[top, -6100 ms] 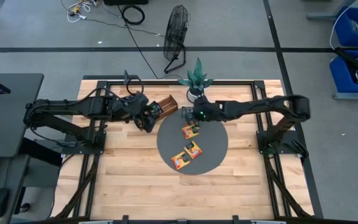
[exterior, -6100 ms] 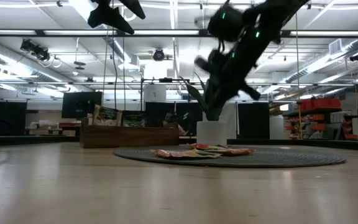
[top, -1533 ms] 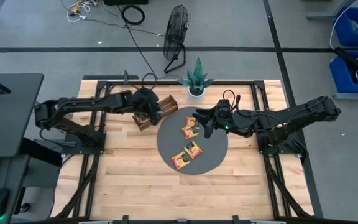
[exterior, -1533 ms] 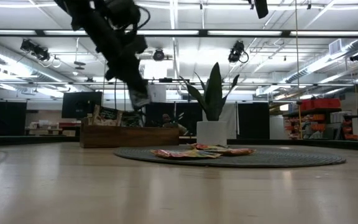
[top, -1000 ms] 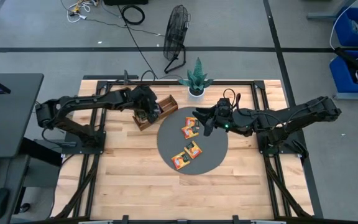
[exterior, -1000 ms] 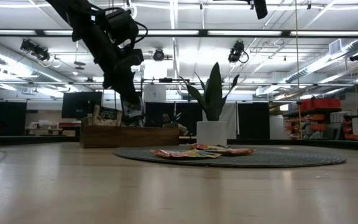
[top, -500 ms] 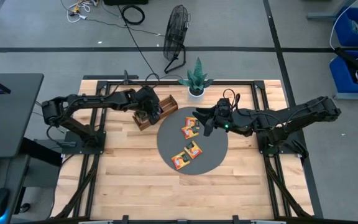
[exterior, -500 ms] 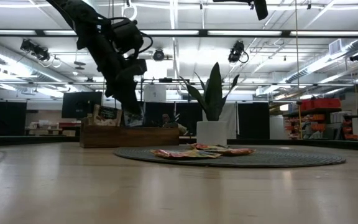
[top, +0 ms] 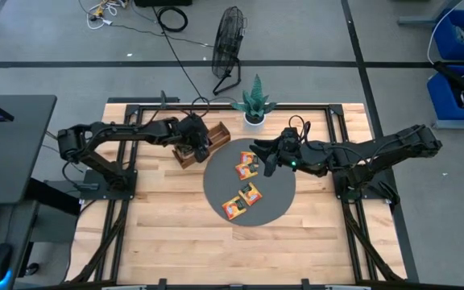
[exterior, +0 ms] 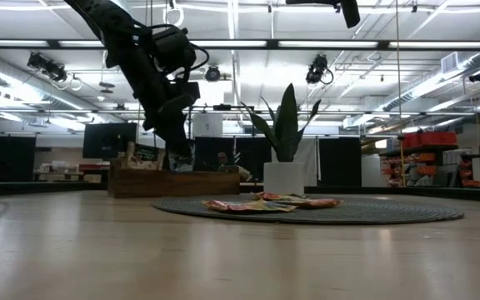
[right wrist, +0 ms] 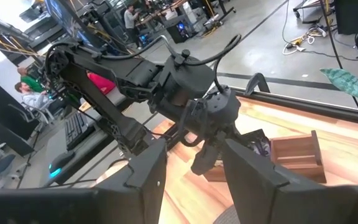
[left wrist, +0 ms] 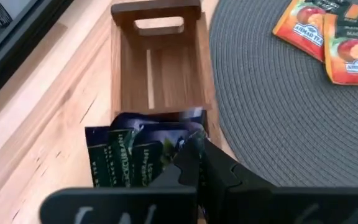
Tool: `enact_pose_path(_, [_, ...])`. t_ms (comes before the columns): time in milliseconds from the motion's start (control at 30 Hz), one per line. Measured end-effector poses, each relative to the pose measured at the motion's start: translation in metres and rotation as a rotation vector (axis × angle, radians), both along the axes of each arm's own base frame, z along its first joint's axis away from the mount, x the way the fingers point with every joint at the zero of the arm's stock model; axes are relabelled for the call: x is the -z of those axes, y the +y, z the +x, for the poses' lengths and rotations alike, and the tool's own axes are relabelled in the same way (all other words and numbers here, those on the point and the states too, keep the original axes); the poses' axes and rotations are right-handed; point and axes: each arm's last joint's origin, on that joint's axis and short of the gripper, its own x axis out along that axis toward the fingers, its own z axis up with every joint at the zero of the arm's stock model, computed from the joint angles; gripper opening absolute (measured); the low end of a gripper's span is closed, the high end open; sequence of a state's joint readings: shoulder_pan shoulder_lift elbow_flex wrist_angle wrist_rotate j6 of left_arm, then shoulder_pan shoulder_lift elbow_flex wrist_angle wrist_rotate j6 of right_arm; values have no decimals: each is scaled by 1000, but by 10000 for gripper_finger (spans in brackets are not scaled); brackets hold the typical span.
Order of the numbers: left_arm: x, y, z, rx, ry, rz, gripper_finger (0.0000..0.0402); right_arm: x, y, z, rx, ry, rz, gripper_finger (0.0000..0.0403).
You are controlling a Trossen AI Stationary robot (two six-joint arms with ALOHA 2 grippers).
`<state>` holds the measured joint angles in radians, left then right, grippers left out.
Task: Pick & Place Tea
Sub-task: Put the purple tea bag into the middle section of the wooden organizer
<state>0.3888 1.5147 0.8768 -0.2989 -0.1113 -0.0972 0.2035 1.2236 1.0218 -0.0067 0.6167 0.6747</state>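
A brown wooden tray (top: 209,138) lies slanted at the far left of the round grey mat (top: 274,201). My left gripper (top: 196,151) hangs over the tray's left end, shut on a dark blue tea sachet (left wrist: 188,121) that stands among other dark sachets (left wrist: 126,155) in that compartment. Four orange sachets (top: 246,169) (top: 250,193) (top: 234,208) lie flat on the mat. My right gripper (top: 266,163) hovers open above the mat's far part, holding nothing, its fingers (right wrist: 146,177) partly apart. My left gripper holds the dark blue sachet by its upper edge (left wrist: 191,127), pinched between the two shut fingers, which slant down from above. The fingers (left wrist: 199,155) hide the exact place of contact. The sachet stands on edge inside the tray's compartment, beside the other dark sachets.
A potted plant (top: 254,101) stands at the table's far edge just behind the mat. The tray's far compartment (left wrist: 160,74) shows bare wood. A fan (top: 230,36) stands on the floor beyond the table. People sit at desks in the room behind (right wrist: 33,93).
My left gripper has gone down and a little toward the table's right with the dark sachet, which has been lowered from above the tray into its left-end compartment.
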Motion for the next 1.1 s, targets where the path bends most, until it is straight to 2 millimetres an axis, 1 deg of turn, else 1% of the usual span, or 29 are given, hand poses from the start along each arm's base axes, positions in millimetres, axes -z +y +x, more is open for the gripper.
enact_pose_path(167, [7,1,2,-19,21,4,2,1,0,0,0,4,8,164])
enact_pose_path(467, [8,0,1,-25,48,24,3,2,-1,0,3,10,19,164])
enact_pose_path(600, [9,-2,1,-20,58,19,17,2,-2,0,4,9,20,164])
enact_pose_path(800, [10,-2,1,-15,66,18,67,2,-2,0,5,7,23,164])
enact_pose_path(1000, [10,-2,1,-12,65,16,139,2,-2,0,5,7,24,164])
enact_pose_path(1100, [10,-3,1,10,58,-15,175,2,-2,0,5,7,24,164])
